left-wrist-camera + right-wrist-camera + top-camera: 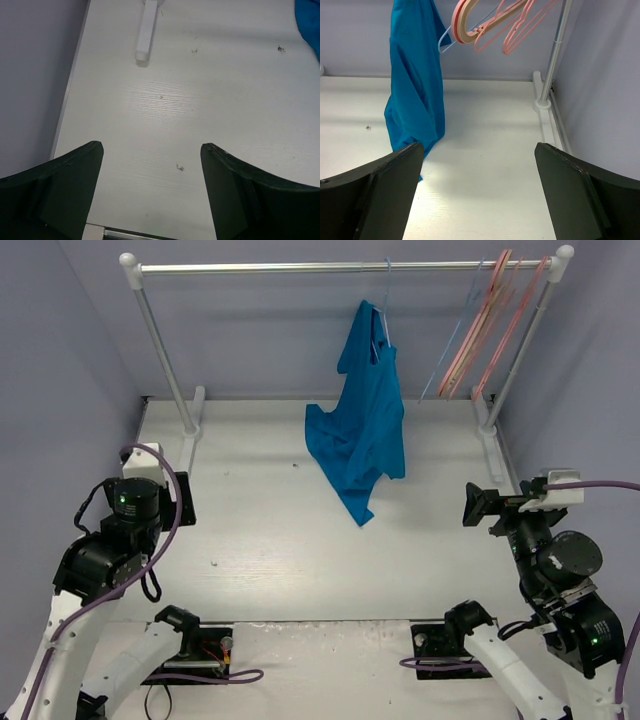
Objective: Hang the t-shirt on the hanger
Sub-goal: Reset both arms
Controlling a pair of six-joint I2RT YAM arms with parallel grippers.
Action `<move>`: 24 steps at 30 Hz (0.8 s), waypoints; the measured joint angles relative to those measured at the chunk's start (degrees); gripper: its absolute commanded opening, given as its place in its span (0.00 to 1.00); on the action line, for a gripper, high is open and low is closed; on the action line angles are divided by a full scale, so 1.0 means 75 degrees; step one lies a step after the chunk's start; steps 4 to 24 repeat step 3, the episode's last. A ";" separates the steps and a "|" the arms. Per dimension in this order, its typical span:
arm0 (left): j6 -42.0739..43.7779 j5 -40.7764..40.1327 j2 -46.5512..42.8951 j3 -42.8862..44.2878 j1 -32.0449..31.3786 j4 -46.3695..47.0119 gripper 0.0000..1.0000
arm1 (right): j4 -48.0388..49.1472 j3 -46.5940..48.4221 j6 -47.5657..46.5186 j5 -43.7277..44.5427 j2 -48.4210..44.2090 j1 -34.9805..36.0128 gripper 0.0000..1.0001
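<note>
1. The t-shirt (365, 430) is soft and light. It will sag and fold wherever I lift it and will carry no shape of its own. It is bunched into a narrow drape, so I judge a pinch on a doubled fold near the collar or a shoulder seam is the surest hold. A single loose layer would just slide.
2. The hanger (386, 310) is thin, stiff wire. I expect it to swing on the rail (340, 267) at the slightest push, so it needs steadying at a lower corner.
3. The t-shirt hangs from the hanger over the far half of the surface (260, 540), roughly midway between the left and right edges. Its lowest tip comes toward the middle. I cannot tell whether that tip touches the surface.
4. My left end effector (152, 150) has its fingers spread apart and holds nothing. It sits near the left edge, well apart from the t-shirt, which shows only as a blue sliver in its view.
5. My right end effector (480, 147) is likewise spread and empty, near the right edge. It faces the far edge, with the t-shirt ahead to its left and the pink hangers (490, 20) above.
</note>
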 measured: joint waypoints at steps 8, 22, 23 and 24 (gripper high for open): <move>-0.0003 -0.0003 0.0070 -0.0012 0.0000 0.0003 0.80 | -0.0003 0.0000 -0.0015 0.0017 0.0032 0.0000 1.00; -0.0003 -0.0003 0.0070 -0.0012 0.0000 0.0003 0.80 | -0.0003 0.0000 -0.0015 0.0017 0.0032 0.0000 1.00; -0.0003 -0.0003 0.0070 -0.0012 0.0000 0.0003 0.80 | -0.0003 0.0000 -0.0015 0.0017 0.0032 0.0000 1.00; -0.0003 -0.0003 0.0070 -0.0012 0.0000 0.0003 0.80 | -0.0003 0.0000 -0.0015 0.0017 0.0032 0.0000 1.00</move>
